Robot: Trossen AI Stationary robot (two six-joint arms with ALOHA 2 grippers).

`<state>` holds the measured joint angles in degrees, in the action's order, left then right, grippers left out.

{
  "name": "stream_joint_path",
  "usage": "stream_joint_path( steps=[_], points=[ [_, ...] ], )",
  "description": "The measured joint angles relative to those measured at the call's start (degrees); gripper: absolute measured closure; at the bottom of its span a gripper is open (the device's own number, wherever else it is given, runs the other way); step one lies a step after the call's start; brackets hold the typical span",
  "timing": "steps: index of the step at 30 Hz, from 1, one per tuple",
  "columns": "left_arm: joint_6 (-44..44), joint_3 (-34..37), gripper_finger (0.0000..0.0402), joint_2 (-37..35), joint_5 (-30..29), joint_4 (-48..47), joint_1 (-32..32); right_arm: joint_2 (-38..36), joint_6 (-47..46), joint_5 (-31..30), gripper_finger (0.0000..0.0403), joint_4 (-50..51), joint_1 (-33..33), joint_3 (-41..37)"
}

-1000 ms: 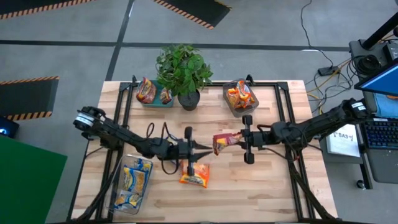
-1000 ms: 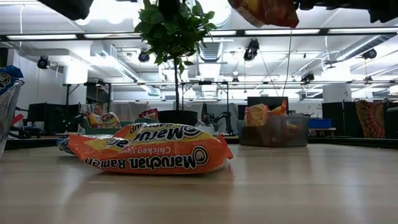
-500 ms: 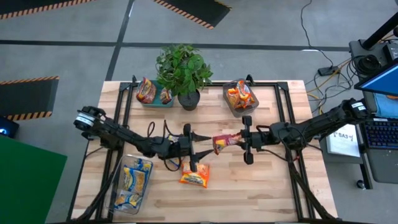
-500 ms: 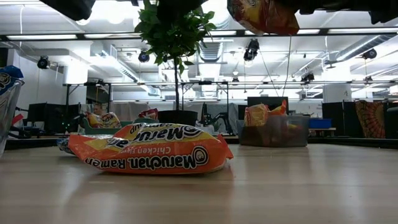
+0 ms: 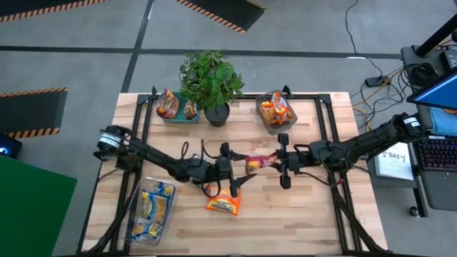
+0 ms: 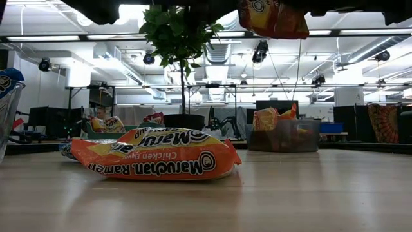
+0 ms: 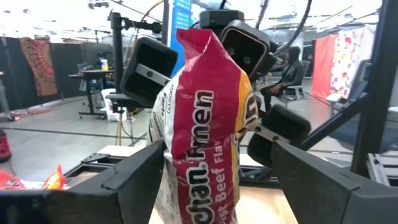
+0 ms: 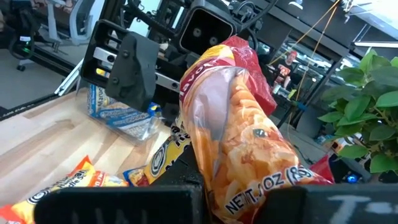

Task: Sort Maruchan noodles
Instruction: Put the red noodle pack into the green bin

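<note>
Right gripper (image 5: 274,160), mid-frame, pinches a red noodle packet (image 5: 253,163) aloft; left gripper (image 5: 239,173) spreads wide around its other end. An orange packet lies just below, with bare table (image 5: 307,214) at lower right.
</note>
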<state>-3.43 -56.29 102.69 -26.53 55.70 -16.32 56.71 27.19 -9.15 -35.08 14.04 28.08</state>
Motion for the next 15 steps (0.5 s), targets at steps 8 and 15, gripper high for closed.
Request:
stream_joint_path(
  steps=[8,15],
  points=[
    [0.0,0.0,0.0155,0.0,-1.7,0.0,0.3,0.0,-0.1,0.0,0.038,0.2,0.0,0.1],
    [1.0,0.0,0.0199,0.1,-1.8,-0.7,0.6,0.0,-0.1,0.0,0.038,0.2,0.0,0.2]
  ],
)
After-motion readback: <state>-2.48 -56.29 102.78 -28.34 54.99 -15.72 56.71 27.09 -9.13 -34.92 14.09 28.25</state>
